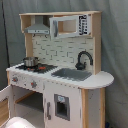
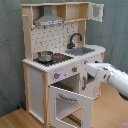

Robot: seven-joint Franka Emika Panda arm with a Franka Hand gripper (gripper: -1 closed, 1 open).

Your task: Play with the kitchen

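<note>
In the second exterior view we saw the toy kitchen (image 2: 60, 60) with its oven door (image 2: 70, 104) swung open and its small upper cabinet door (image 2: 96, 12) open too. A metal pot (image 2: 45, 56) sat on the hob, left of the black faucet (image 2: 75, 39) and grey sink (image 2: 83, 50). We saw the white robot arm (image 2: 107, 76) reaching in from the second exterior view's right, its end near the front of the kitchen beside the oven opening.

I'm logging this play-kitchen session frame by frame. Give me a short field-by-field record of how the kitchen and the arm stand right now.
kitchen: toy play kitchen, white and light wood, upright
oven door: open, swung out toward the front in the second exterior view
microwave door: swung open in the second exterior view
hob: small metal pot standing on it
sink: grey basin with black faucet behind it
arm: white robot arm reaching in from the second exterior view's right, at the height of the oven opening
claw: near the oven opening, state not discernible
</note>
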